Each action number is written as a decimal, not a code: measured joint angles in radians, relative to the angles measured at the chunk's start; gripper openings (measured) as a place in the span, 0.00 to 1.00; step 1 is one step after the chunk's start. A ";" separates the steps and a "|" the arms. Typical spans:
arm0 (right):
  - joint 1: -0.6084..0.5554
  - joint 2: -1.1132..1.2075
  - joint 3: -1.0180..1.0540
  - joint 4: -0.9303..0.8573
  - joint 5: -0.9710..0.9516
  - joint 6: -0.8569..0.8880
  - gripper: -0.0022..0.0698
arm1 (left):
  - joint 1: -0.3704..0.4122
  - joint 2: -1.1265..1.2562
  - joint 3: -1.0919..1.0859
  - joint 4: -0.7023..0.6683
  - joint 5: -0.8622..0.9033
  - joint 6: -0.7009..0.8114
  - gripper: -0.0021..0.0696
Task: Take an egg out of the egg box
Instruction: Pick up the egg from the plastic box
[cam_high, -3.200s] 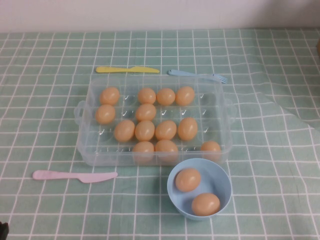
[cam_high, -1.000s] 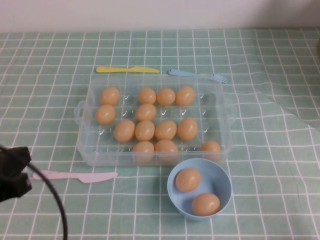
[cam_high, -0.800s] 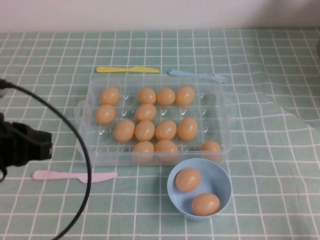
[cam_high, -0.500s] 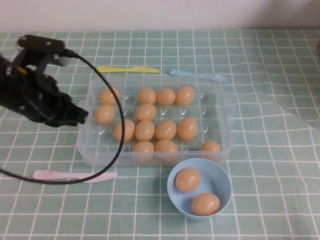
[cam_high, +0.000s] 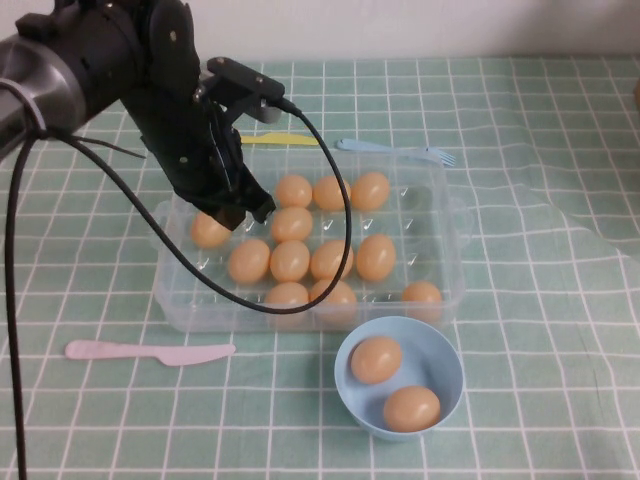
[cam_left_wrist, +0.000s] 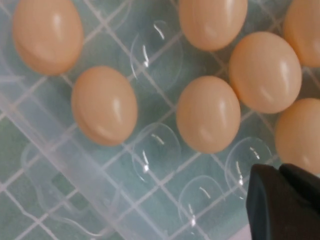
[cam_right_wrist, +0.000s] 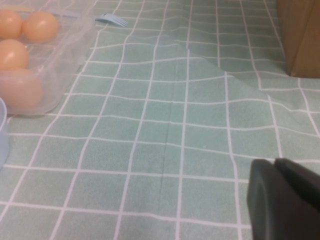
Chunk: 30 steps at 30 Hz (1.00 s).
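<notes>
**Left arm over the box, egg not yet gripped**

I have the left gripper (cam_high: 240, 208) hanging over the left end of the egg box (cam_high: 440, 190), above its eggs. The nearest egg (cam_high: 210, 231) sits in its cup by the left wall. The jaws are shut, with nothing between them. Next, I judge, comes a straight descent centred on one egg. The right gripper (cam_right_wrist: 282, 197) waits low over the tablecloth (cam_right_wrist: 165, 130), well apart; its jaws are shut too.
</notes>
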 joint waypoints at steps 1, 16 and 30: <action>0.000 0.000 0.000 0.000 0.000 0.000 0.01 | -0.001 0.000 -0.008 0.014 0.000 -0.002 0.02; 0.000 0.000 0.000 0.000 0.000 0.000 0.01 | 0.000 0.075 -0.041 0.194 -0.119 0.002 0.38; 0.000 0.000 0.000 0.000 0.000 0.000 0.01 | 0.000 0.167 -0.062 0.244 -0.139 0.002 0.63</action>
